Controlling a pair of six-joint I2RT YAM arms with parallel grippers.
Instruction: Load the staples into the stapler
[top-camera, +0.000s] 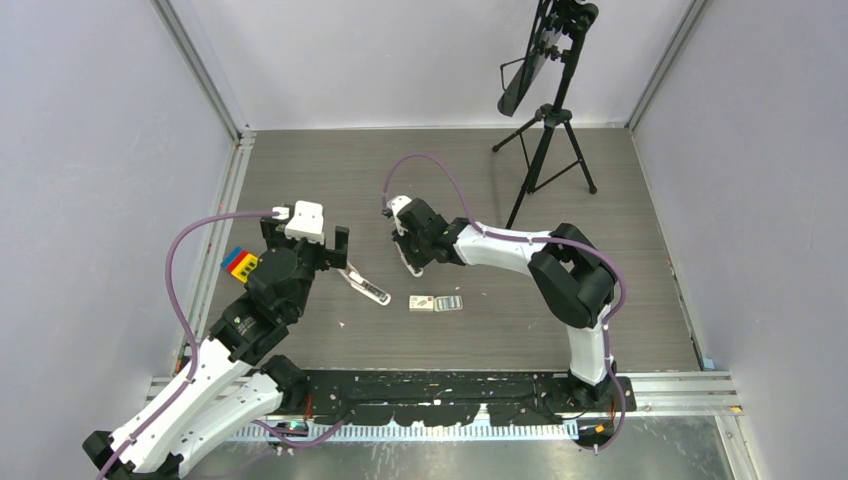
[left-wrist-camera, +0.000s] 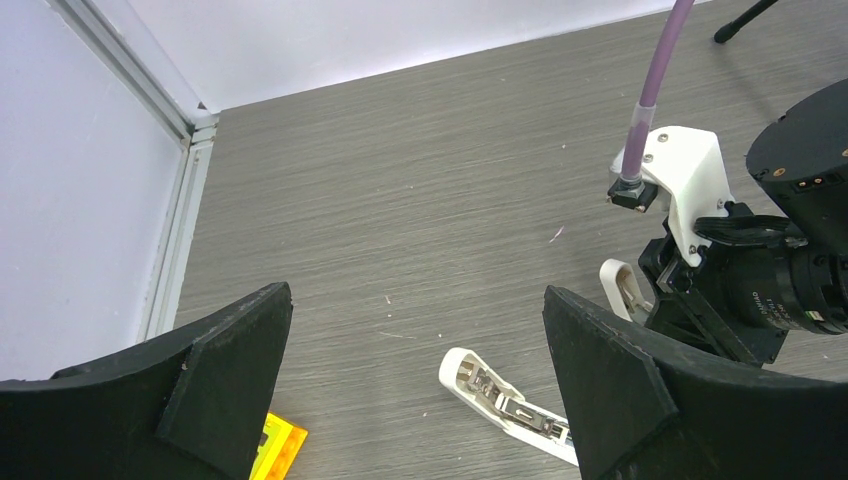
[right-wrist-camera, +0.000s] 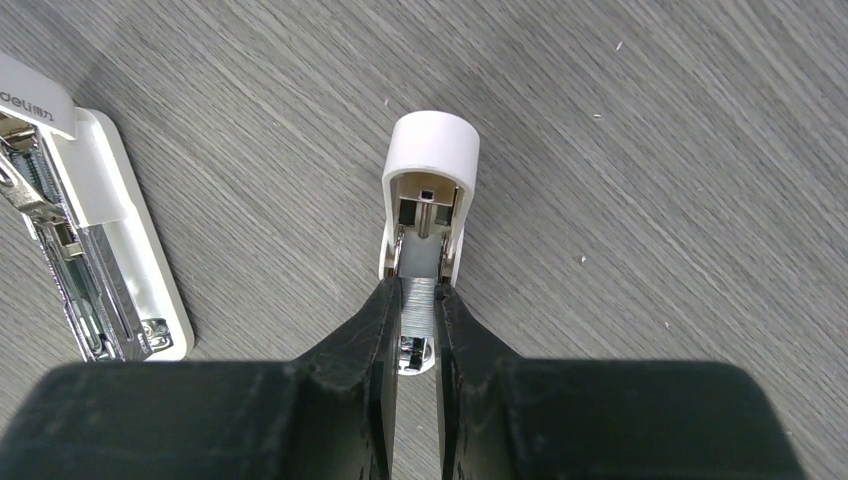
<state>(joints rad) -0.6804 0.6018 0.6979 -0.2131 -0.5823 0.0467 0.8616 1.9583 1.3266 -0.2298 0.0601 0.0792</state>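
The long slim white stapler (top-camera: 366, 287) lies opened flat, silver channel up, between the two grippers. It also shows in the left wrist view (left-wrist-camera: 505, 400) and at the left of the right wrist view (right-wrist-camera: 95, 240). My right gripper (right-wrist-camera: 418, 292) is shut on a ribbed silvery strip of staples (right-wrist-camera: 418, 305), whose far end sits in the channel of a shorter, stubbier white stapler (right-wrist-camera: 430, 175). The staples' white and red box (top-camera: 423, 302) and its grey tray (top-camera: 450, 302) lie just right of the long stapler. My left gripper (left-wrist-camera: 415, 300) is open and empty above the long stapler's end.
A small block in yellow, red and blue (top-camera: 238, 263) lies left of my left gripper and shows in the left wrist view (left-wrist-camera: 275, 445). A black tripod (top-camera: 545, 140) stands at the back right. Metal rails edge the floor. The right gripper (top-camera: 410, 262) hangs close to the left one.
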